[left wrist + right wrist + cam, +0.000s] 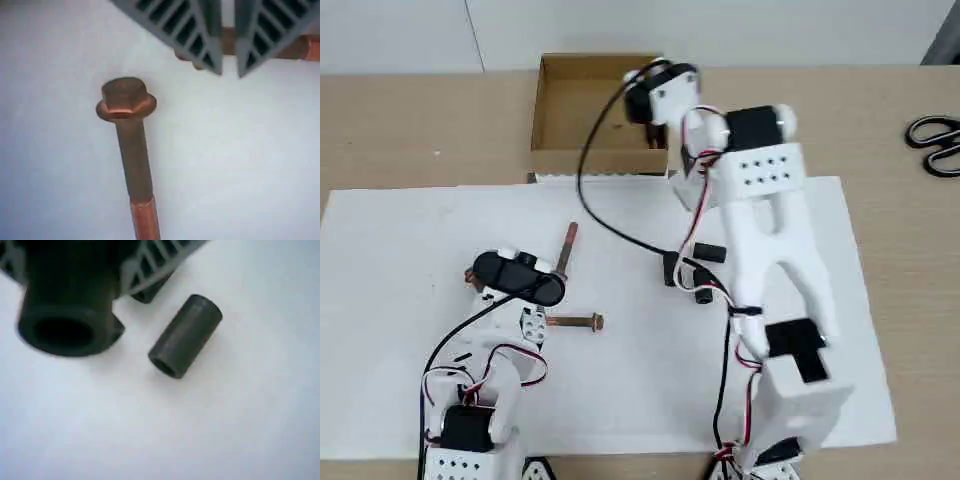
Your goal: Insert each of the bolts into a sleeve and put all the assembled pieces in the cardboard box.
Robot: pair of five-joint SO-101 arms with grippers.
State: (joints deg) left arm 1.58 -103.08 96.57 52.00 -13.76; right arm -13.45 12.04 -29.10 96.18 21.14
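Ribbed grey plastic fingers (192,30) of your left gripper (229,74) stood all but closed, a thin slit between them and nothing clamped. Just beyond their tips the far bolt (295,47) lay flat, its long axis crossing both fingers. Beside it lay the near bolt (134,160). This one was copper-brown metal with a flanged hex head and a dull smooth shank that turned to brighter thread at the tail. Its head pointed away from your left wrist camera, its shank ran back toward it, and it sat roughly square to the far bolt.

Your right gripper (117,287) clasped the held sleeve (65,315), a matte black tube whose round bore faced that wrist camera. The loose sleeve (185,335), equally black and smooth, lay on its side just beside it, apart from it, one open end showing.

From above, bolts and loose sleeves all rested on the white sheet (420,300), with the bolts near your left arm. The open brown cardboard box (545,110) sat on the wood-grain table (880,100) at the sheet's far edge, well apart from the bolts.
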